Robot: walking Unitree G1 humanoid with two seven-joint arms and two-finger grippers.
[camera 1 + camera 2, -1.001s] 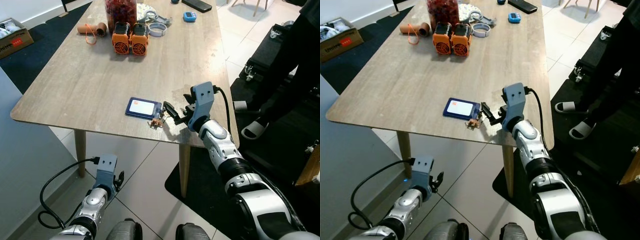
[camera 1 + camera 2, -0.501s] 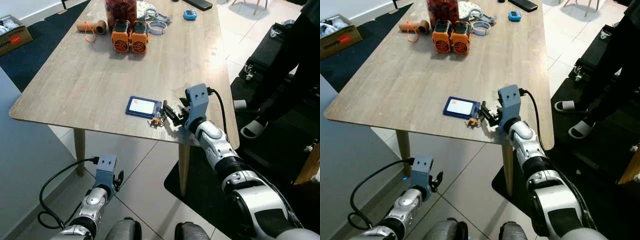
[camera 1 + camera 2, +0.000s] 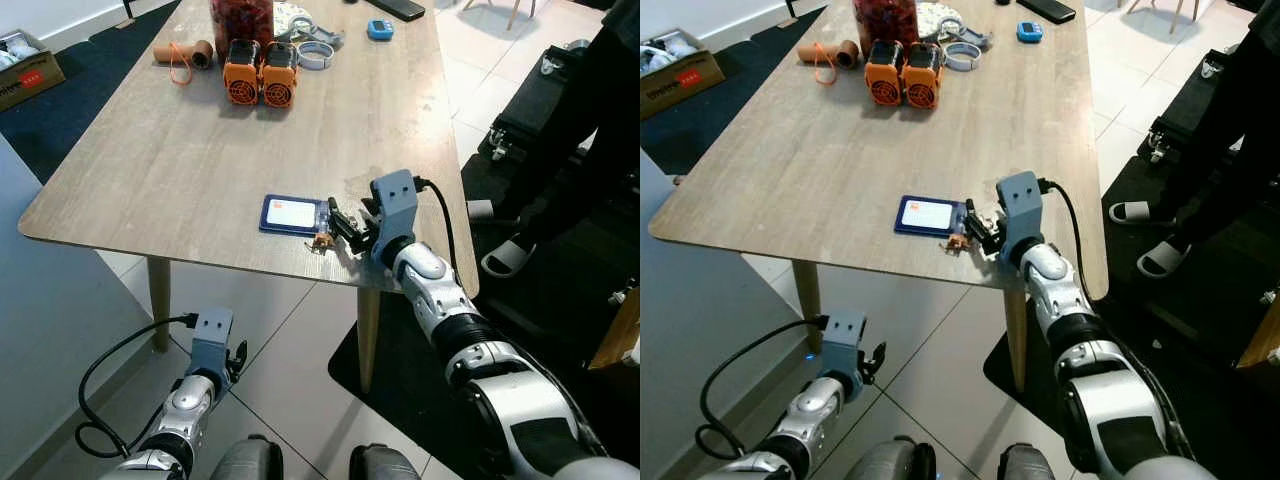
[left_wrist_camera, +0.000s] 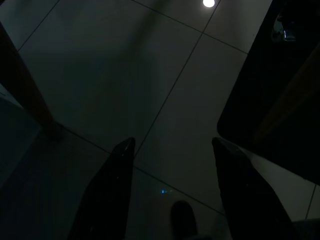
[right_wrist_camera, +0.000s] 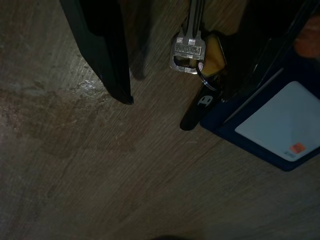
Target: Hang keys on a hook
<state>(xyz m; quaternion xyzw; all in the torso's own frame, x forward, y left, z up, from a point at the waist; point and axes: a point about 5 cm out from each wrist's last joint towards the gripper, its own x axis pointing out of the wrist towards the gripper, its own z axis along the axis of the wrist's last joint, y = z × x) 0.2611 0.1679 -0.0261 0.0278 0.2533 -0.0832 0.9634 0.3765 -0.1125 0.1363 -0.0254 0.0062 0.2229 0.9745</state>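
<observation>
On your counter [image 3: 180,150], the far end carries a clear jar [image 3: 240,20] filled with something red, and two orange blocks [image 3: 260,75] stand just in front of it. A cardboard box [image 3: 25,65] sits on the dark carpet off to the left; what is in it is too small to tell.

Your keys [image 5: 192,47] lie flat near the counter's front edge, touching the right end of a blue card holder [image 3: 295,214] with a white card in it. In the right wrist view the silver key's long axis runs along the tool's fingers, its head toward the black fob [image 5: 200,105] and its blade going out of the picture.

Your right tool [image 3: 340,222] rests low over the keys with its fingers spread; one finger [image 5: 107,50] stands on bare wood beside the key, the other lies over the holder's end. Your left tool [image 4: 172,150] hangs under the counter, fingers apart, over dim floor tiles.

The counter is pale wood grain on slanted legs; the floor is light tile. A person's legs and sandals [image 3: 505,255] show at the right.
</observation>
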